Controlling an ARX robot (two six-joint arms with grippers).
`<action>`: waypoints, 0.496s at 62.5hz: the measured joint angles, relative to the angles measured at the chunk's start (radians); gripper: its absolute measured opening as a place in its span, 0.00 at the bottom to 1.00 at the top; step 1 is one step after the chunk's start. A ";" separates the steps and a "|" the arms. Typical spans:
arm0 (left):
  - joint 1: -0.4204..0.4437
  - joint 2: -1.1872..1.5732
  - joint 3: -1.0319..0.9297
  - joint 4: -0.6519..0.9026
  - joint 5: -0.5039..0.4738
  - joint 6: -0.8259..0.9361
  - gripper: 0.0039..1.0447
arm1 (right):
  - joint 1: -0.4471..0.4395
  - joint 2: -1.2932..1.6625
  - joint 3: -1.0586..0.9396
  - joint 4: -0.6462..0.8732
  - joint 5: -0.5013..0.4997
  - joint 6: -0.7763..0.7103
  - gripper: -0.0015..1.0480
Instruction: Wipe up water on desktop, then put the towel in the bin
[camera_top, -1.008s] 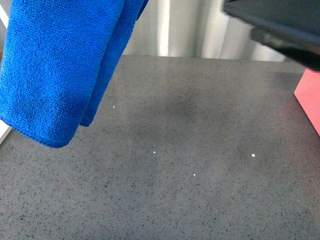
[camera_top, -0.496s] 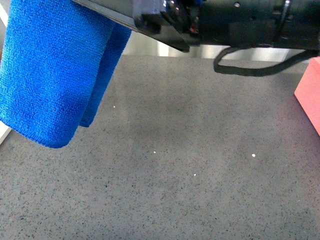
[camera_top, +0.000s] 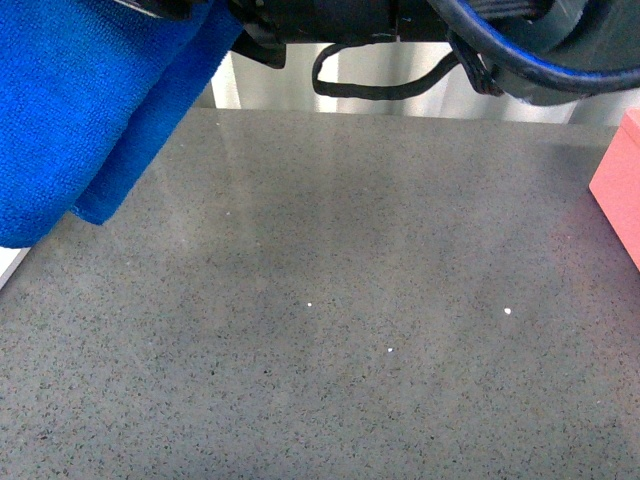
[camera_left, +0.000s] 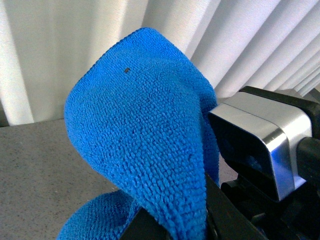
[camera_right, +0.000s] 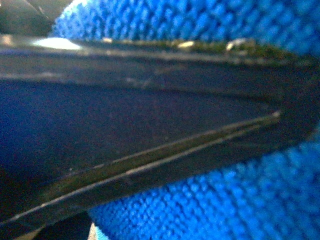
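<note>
Raised since the earlier frame, the towel hangs over the left edge of the desktop, long axis steep, free end down; you see the left gripper clamping it, while the opening of the right gripper cannot be determined.

We see the fuzzy blue towel hanging folded above the left side of the speckled dark-grey desk.

The towel is bright blue with a fuzzy looped weave. The worktop is glossy dark grey, finely speckled black and white. At its right edge a block shows coral pink.
</note>
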 joint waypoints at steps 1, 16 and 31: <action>0.001 0.000 0.000 0.000 0.000 0.000 0.04 | 0.002 0.001 0.001 0.003 0.000 0.000 0.80; 0.006 0.000 0.000 0.000 -0.010 0.000 0.04 | 0.021 0.002 0.006 0.019 0.054 -0.010 0.48; 0.002 0.000 0.000 0.000 0.005 0.000 0.26 | 0.024 -0.002 -0.024 0.066 0.103 -0.021 0.09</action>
